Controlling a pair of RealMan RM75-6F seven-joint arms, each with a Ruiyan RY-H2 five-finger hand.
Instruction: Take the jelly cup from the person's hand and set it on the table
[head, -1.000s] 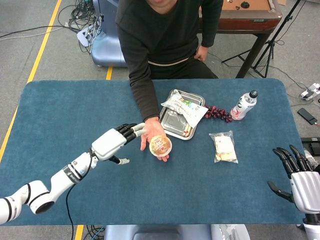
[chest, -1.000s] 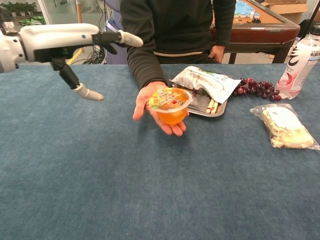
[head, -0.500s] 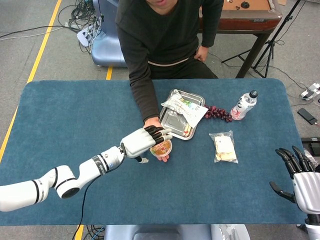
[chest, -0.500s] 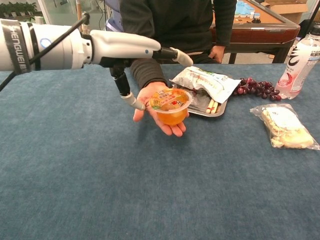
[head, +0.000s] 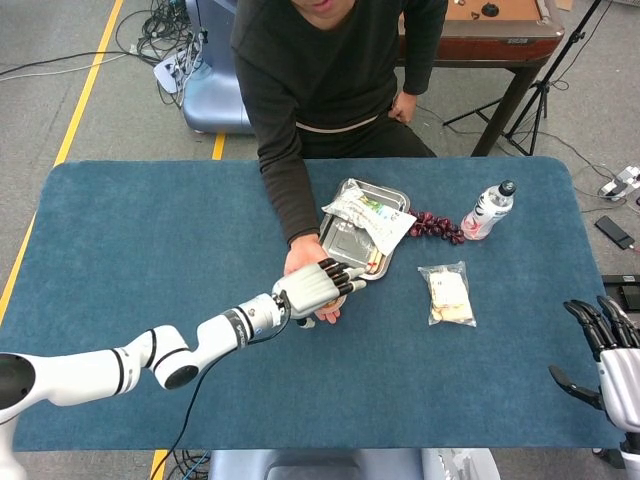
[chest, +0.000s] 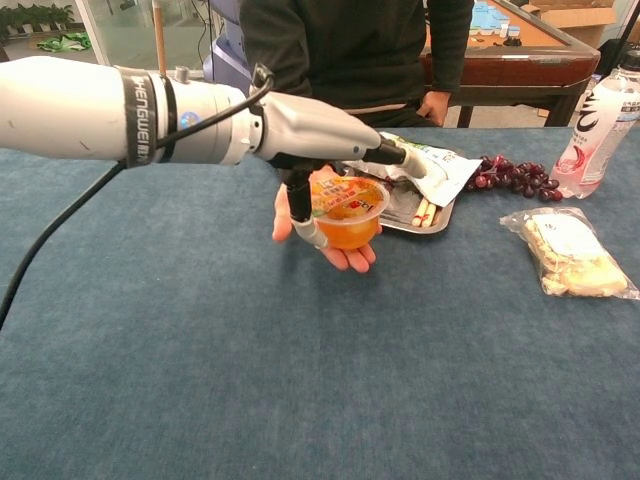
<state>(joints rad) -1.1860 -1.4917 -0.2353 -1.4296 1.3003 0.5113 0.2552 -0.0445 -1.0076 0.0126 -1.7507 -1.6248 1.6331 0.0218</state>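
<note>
- One broad blue table (head: 130, 240) carries everything, and a person in a dark sweater (head: 320, 70) stands at its far edge.
- Left arm (head: 120, 365) reaches far across the cloth, and the left hand (head: 318, 287) sits over the person's hand (chest: 345, 255), fingers stretched out above the cup and thumb hanging down at its near side; the chest view shows the thumb tip at the cup's wall, but whether it presses I cannot tell, and the fingers are apart, not closed on it.
- Right hand (head: 612, 350) hovers above the table's right edge, fingers spread and holding nothing.
- Metal tray (head: 345, 245) lies beyond the cup with a snack packet (chest: 415, 165) draped across it.
- Water bottle (head: 487, 210) stands to the right, just beside a bunch of dark grapes (head: 437, 226).
- Bagged sandwich (head: 448, 294) lies nearer, apart from the tray.
- Jelly cup (chest: 348, 212), orange with a printed lid, sits upright on the person's open palm, above the table.
</note>
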